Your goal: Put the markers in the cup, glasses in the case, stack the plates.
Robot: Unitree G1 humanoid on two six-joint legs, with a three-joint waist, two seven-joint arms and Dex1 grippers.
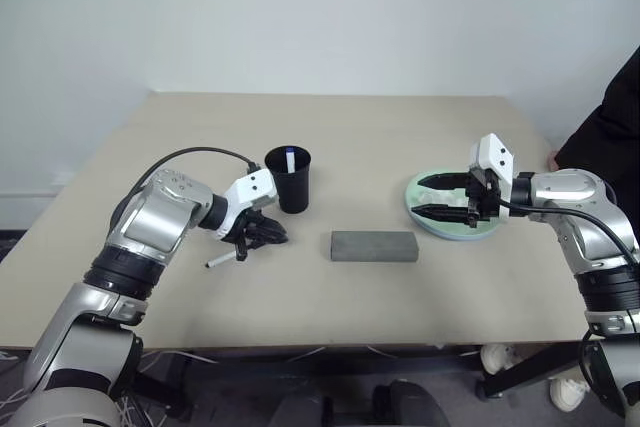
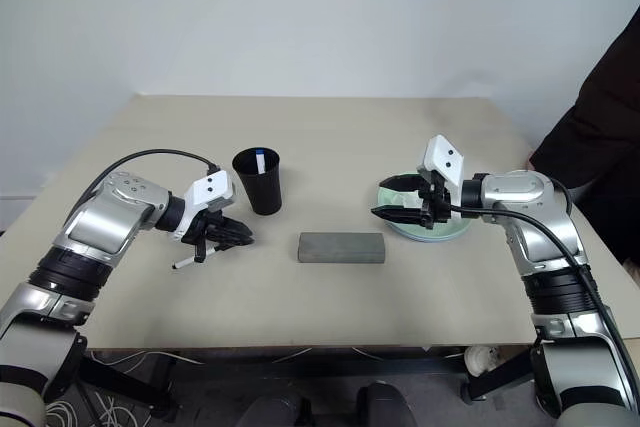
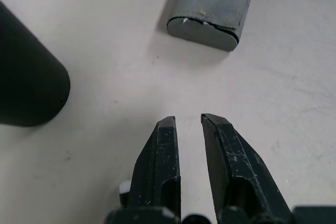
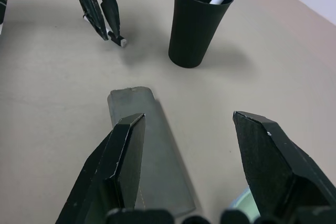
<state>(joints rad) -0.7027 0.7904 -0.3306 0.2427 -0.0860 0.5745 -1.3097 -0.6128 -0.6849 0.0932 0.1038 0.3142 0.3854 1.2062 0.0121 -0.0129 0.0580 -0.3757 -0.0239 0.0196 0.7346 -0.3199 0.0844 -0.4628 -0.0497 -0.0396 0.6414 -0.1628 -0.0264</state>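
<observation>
- The black cup [image 1: 289, 179] stands upright on the beige tabletop [image 1: 330, 297], a little left of the middle of the head view. A blue-ended marker [image 1: 289, 159] stands inside it, with its tip showing at the rim.
- The left gripper [image 1: 268, 234] is at the lower left of the cup, just beside it and apart from it. Its jaws are nearly closed on nothing, above the second marker [image 1: 220, 260], a slim white pen. The pen sticks out from under the jaws toward the lower left of the frame. It lies on the tabletop.
- In the left wrist view a narrow gap stays between the two black fingers [image 3: 160, 166], and a bit of the white pen shows beside one of them.
- The grey case [image 1: 374, 246] lies flat and closed near the middle of the tabletop, at the lower right of the cup and well apart from it.
- The plates [image 1: 456, 228] sit stacked at the right of the frame, the pale mint green one at the rim that I can see.
- The right gripper [image 1: 428, 196] hangs over the plates and points toward the left of the frame. Its jaws stand wide apart and hold nothing.
- A person in dark clothing [image 1: 610, 137] stands at the right edge.
</observation>
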